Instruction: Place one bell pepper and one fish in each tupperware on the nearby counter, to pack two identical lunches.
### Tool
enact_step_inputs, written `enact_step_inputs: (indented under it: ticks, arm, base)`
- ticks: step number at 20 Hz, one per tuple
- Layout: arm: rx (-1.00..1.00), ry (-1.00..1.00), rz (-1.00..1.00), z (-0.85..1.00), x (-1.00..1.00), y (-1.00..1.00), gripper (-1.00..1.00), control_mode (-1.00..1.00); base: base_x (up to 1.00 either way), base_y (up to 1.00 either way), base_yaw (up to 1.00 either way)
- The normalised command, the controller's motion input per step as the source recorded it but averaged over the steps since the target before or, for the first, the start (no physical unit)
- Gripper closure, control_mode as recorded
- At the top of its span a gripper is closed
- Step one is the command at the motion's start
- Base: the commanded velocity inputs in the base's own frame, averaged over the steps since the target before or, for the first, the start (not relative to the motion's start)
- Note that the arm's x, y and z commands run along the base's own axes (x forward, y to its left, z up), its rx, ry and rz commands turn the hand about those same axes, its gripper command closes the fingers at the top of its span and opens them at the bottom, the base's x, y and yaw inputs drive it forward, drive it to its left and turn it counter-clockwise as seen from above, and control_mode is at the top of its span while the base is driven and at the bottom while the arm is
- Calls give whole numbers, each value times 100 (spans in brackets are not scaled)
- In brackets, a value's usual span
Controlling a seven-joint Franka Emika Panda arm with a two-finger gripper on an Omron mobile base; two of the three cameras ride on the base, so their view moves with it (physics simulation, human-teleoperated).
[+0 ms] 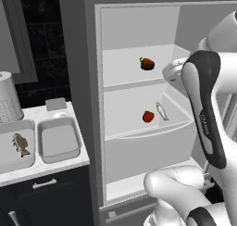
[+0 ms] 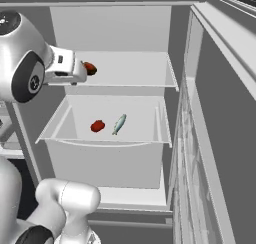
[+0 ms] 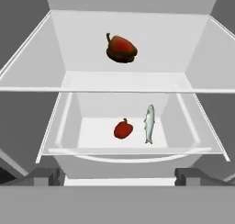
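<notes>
An open fridge (image 1: 139, 26) is seen with two white shelves. On the upper shelf (image 3: 137, 78) one pepper (image 3: 121, 48) is lying, dark stem up-left in the hand view; it is also seen in the left base view (image 1: 147, 63) and, partly behind the arm, in the right base view (image 2: 90, 68). On the lower shelf (image 3: 96, 131), a tray-like drawer, a second pepper (image 3: 123, 129) is sitting just beside a silver fish (image 3: 149, 124), the two close but not touching; the fish is laid lengthwise, front to back. The same pair is seen in the left base view, pepper (image 1: 148, 116) left of fish (image 1: 161, 111), and in the right base view, pepper (image 2: 97, 126) left of fish (image 2: 119, 124). The pincer (image 3: 118, 177) is held in front of the fridge, outside the shelves, its two dark tips spread fully wide at the bottom corners of the hand view, nothing gripped between them. The arm (image 1: 203, 109) is raised at the right of the left base view, level with the upper shelf. On the worktop (image 1: 46, 167) to the left of the fridge two grey tupperwares are set side by side: the left one (image 1: 9, 162) holds a brownish fish (image 1: 20, 144), the right one (image 1: 58, 155) has nothing in it. A small grey box (image 1: 56, 104) is standing behind the right tupperware, and a grey ribbed cylinder (image 1: 8, 97) at the far left. Black cabinets (image 1: 51, 192) with a silver handle are seen under the worktop.
</notes>
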Motion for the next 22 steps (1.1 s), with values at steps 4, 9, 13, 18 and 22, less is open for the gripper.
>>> enact_step_inputs:
  ticks: [4, 9, 13, 18, 22]
  arm:
    - [0, 0, 0, -24, 76, 9, -100, -100]
    - [1, 0, 0, -31, 89, 4, -100, -100]
    - [3, 2, 0, -12, 99, 0, -100, -100]
    - [5, 7, 0, -1, 98, 3, -100, -100]
    - [0, 6, 0, -22, 86, 12, -100, -100]
  base:
    - [0, 0, 0]
    - [0, 0, 0]
    - [0, 0, 0]
    - [0, 0, 0]
    - [0, 0, 0]
